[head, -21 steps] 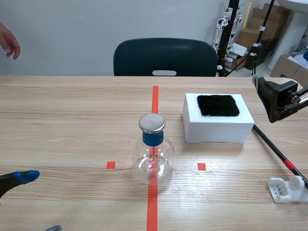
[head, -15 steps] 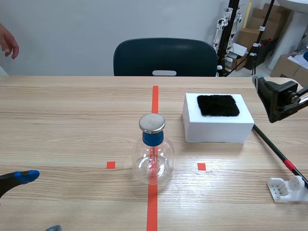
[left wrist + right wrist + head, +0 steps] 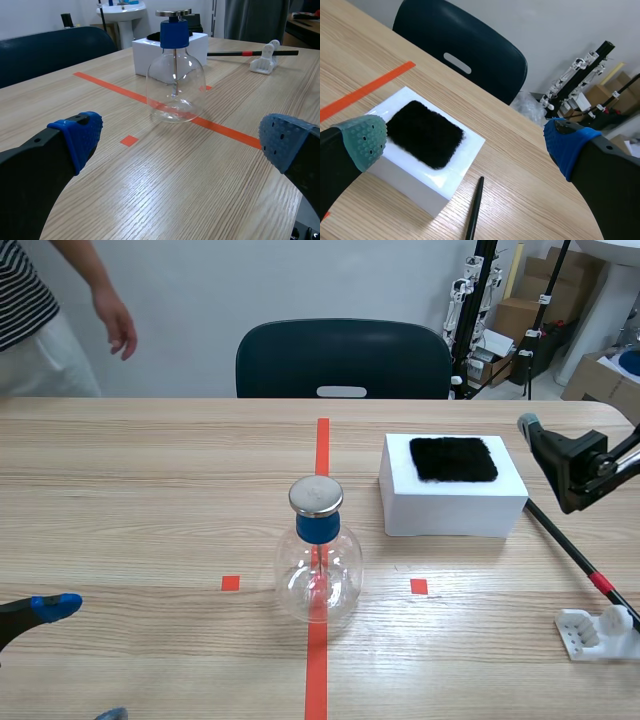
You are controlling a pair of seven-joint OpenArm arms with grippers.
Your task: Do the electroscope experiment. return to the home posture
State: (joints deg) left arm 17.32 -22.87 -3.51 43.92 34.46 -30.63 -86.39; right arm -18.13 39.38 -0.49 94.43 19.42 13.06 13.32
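The left end effector (image 3: 182, 140), released and empty, sits low at 8 o'clock of the flask (image 3: 318, 565). The right end effector (image 3: 465, 142), also released, hangs at 2 o'clock above the rod (image 3: 575, 555) on the counter (image 3: 150, 490). This looks like the homing step. Next, the arms should settle clear of the rod.

- The left claw (image 3: 182, 145) has two thick, matte black fingers (image 3: 30, 170) with rounded edges, each capped by a blue dotted pad (image 3: 80, 135).
- The right claw (image 3: 466, 142) has the same black build. One pad (image 3: 365, 137) is grey-green with small dark dots, the other pad (image 3: 567, 145) blue.
- The right arm (image 3: 575, 465) is a blocky black housing, with what may be a thin silvery rod alongside.
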